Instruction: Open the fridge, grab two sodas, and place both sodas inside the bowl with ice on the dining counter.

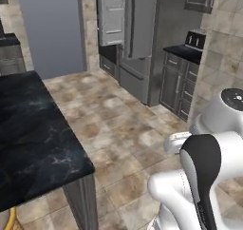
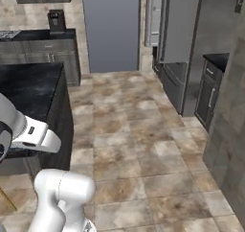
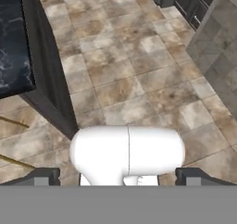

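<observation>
The fridge (image 1: 142, 39) stands across the tiled floor with an upper door swung open, white door shelves (image 1: 111, 15) showing; from the right base view the fridge (image 2: 178, 39) is at the upper right. The black marble dining counter (image 1: 33, 138) fills the left, and its end shows as the dining counter (image 3: 14, 38) in the hand view. My gripper (image 3: 118, 177) points down at the floor beside the counter's end, its fingertips (image 3: 44, 177) wide apart and open, with nothing between them. The sodas and the bowl are out of view.
Dark base cabinets (image 1: 182, 77) with a black top stand right of the fridge. A back counter carrying a coffee machine (image 2: 56, 20) runs at the far left. A grey doorway (image 2: 111, 29) lies ahead. A tiled wall (image 2: 229, 145) closes the right. Yellow stool legs (image 3: 14, 122) sit under the counter.
</observation>
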